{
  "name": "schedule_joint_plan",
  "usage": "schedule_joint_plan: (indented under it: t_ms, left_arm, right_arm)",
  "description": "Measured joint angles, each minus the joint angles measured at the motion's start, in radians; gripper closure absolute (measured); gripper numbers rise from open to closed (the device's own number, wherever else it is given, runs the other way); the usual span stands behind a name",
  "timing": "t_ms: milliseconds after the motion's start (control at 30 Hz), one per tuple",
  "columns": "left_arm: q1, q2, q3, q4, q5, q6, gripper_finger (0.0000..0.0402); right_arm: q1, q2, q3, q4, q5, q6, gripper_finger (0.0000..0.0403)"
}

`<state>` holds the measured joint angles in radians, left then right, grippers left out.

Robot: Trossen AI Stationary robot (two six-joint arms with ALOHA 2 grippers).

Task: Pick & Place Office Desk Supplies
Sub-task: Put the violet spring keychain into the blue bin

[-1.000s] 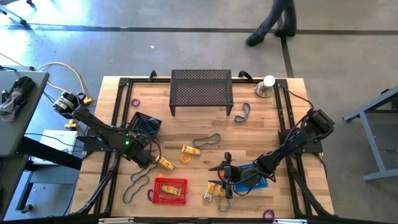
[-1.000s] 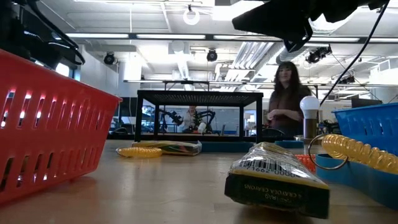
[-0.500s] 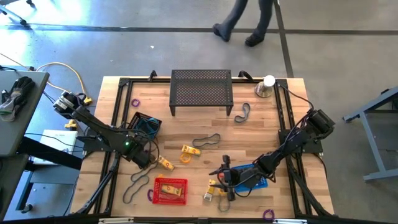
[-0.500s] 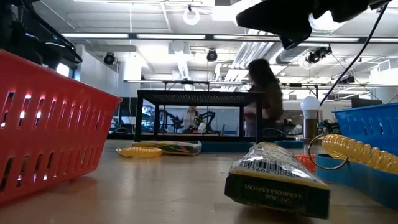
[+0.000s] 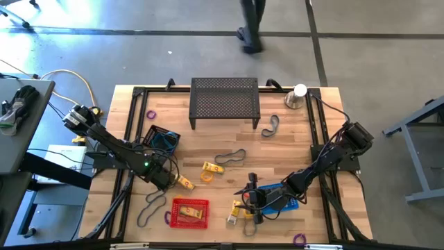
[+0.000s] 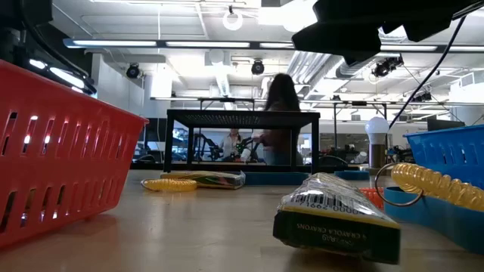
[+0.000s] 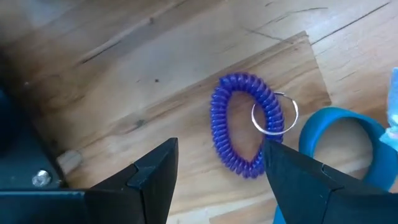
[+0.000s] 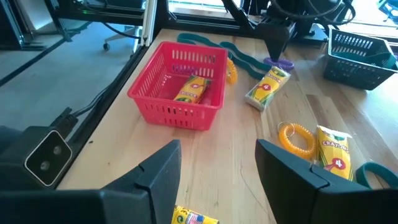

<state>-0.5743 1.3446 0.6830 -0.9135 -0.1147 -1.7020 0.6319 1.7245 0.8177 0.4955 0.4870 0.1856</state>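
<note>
Take the red basket (image 5: 189, 213) as your landmark: it sits near the table's front edge, and your right wrist camera shows what the overhead view only hints at, a yellow crayon box (image 8: 189, 91) lying inside it with a purple coil (image 8: 186, 68) behind. Just beyond the basket on the left-arm side lies another crayon box (image 5: 184, 182), and farther toward the mesh stand (image 5: 225, 101) you see a third box (image 5: 212, 167) beside an orange coil ring (image 5: 207, 176), then a dark band loop (image 5: 229, 157). A grey loop (image 5: 150, 207) lies left of the basket.

Your left gripper (image 5: 166, 182) hovers just above-left of the basket, next to the black basket (image 5: 162, 139). Only its wrist camera reveals a blue coil wristband (image 7: 242, 124) with a metal ring on the wood between its spread, empty fingers (image 7: 152, 180).

Your right gripper (image 5: 254, 199) hangs right of the red basket, over more crayon boxes (image 5: 239, 210) and beside the blue basket (image 5: 284, 196); its jaws stand apart and hold nothing.

The low view shows a person (image 6: 278, 121) walking behind the stand.
</note>
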Motion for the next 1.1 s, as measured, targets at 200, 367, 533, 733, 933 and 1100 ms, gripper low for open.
schedule_joint_plan:
  t_ms: [200, 367, 533, 733, 933, 1100]
  left_arm:
    - [0.0, 0.062, 0.0, 0.009, 0.026, 0.002, 0.0179]
    - [0.005, 0.094, 0.004, 0.017, 0.033, 0.009, 0.0186]
    - [0.005, 0.096, 0.004, 0.025, 0.034, -0.022, 0.0208]
    - [0.005, 0.097, 0.003, 0.04, 0.034, -0.043, 0.0279]
    - [0.005, 0.098, 0.002, 0.062, 0.033, -0.043, 0.0367]
    - [0.005, 0.095, 0.004, 0.062, 0.013, -0.055, 0.0392]
  right_arm:
    - [0.0, 0.0, 0.0, -0.007, 0.0, 0.0, 0.0207]
    - [0.0, 0.0, 0.0, -0.007, 0.0, 0.0, 0.0207]
    - [0.0, 0.0, 0.0, -0.007, 0.0, 0.0, 0.0207]
    - [0.0, 0.0, 0.0, -0.007, 0.0, 0.0, 0.0207]
    - [0.0, 0.0, 0.0, -0.007, 0.0, 0.001, 0.0207]
    - [0.0, 0.0, 0.0, -0.007, 0.0, 0.001, 0.0207]
